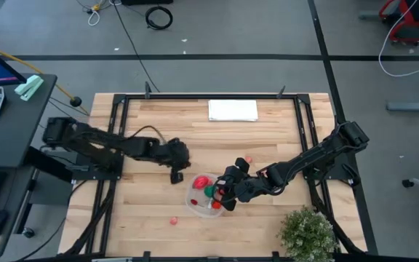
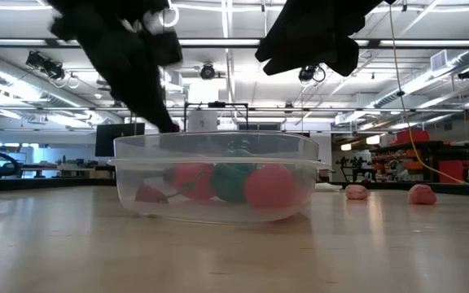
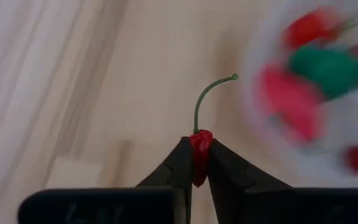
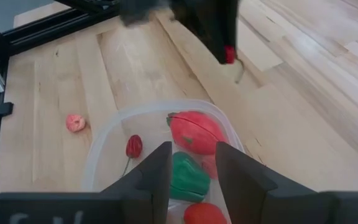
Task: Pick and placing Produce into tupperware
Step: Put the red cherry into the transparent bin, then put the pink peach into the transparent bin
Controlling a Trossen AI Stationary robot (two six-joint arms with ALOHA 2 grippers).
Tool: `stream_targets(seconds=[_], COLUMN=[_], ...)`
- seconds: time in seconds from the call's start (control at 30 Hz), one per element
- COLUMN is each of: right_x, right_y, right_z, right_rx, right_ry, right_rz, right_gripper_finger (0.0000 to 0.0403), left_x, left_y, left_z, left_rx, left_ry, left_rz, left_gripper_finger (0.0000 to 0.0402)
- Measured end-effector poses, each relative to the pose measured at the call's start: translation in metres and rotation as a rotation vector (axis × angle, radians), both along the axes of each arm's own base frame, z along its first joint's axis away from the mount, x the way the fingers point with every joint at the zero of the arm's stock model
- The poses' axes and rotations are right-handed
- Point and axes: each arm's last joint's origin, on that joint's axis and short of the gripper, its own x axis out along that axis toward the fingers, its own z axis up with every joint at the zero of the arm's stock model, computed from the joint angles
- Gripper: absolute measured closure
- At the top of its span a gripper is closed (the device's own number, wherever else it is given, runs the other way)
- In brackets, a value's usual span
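Note:
The clear round tupperware [image 1: 197,201] [image 2: 218,175] [image 4: 110,140] stands on the wooden table and holds several toy produce pieces: a big red one [image 4: 194,130], a green pepper [image 4: 188,177] and a small red cherry [image 4: 133,146]. My left gripper [image 1: 178,177] [image 3: 199,163] hangs just beyond the container's far-left side, shut on a small red toy with a green stem [image 3: 201,146]. My right gripper [image 1: 225,195] [image 4: 191,165] hovers open over the container's right part and touches nothing. A pink piece [image 1: 247,159] and another [image 1: 173,220] lie loose on the table. My left gripper pinches the small red body of the stemmed toy [image 3: 200,155] between its two fingertips. The thin green stem [image 3: 205,99] curves free past the fingers. In the right wrist view the toy [image 4: 229,55] is lifted clear of the table, the fingers pointing down at it from above.
A flat white rectangle [image 1: 233,110] lies at the table's far edge. A bushy green plant [image 1: 308,233] stands at the near right corner. Black frame rails [image 1: 115,131] run along the table's sides. Bare wood shows left of the container.

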Motion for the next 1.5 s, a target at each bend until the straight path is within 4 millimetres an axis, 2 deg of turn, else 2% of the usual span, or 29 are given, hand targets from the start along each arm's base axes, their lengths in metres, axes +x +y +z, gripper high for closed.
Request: stream_targets(seconds=[0.1,0.23,0.33,0.47,0.57,0.67,0.8,0.97,1.1,1.3,1.5], right_x=[0.0,0.001,0.002,0.001,0.001,0.001,0.002,0.004,-0.01,-0.031,-0.037], right_y=[-0.001,-0.003,-0.005,-0.005,-0.005,-0.004,-0.007,-0.021,-0.029,-0.045,-0.058], right_z=[0.0,0.0,0.0,0.0,0.0,-0.001,-0.001,-0.005,-0.017,-0.027,-0.037], right_rx=[-0.002,-0.003,0.014,0.041,0.026,0.028,-0.006,-0.003,0.011,-0.004,-0.019], right_ry=[0.002,0.001,-0.004,-0.008,-0.004,0.003,0.008,0.041,0.197,0.362,0.429], right_rz=[-0.003,-0.014,-0.031,-0.053,-0.041,-0.033,-0.025,-0.094,-0.204,-0.439,-0.484], right_gripper_finger=[0.0271,0.0271,0.0271,0.0271,0.0271,0.0271,0.0271,0.0274,0.0277,0.027,0.0251], left_x=[-0.005,-0.009,-0.005,0.009,0.018,0.024,0.027,0.033,0.035,0.035,0.035], left_y=[-0.023,-0.052,-0.068,-0.08,-0.08,-0.077,-0.068,-0.064,-0.061,-0.055,-0.053], left_z=[0.022,0.025,0.014,-0.003,-0.014,-0.016,-0.008,0.021,0.035,0.035,0.033], left_rx=[-0.026,-0.062,-0.041,-0.021,-0.002,-0.003,-0.004,-0.017,0.003,0.029,0.029], left_ry=[-0.119,-0.159,-0.147,-0.174,-0.202,-0.233,-0.261,-0.356,-0.398,-0.389,-0.37], left_rz=[-0.092,-0.214,-0.286,-0.333,-0.336,-0.322,-0.292,-0.267,-0.275,-0.274,-0.266], left_gripper_finger=[0.0381,0.0379,0.0344,0.0269,0.0216,0.0176,0.0152,0.0156,0.0171,0.0185,0.0184])
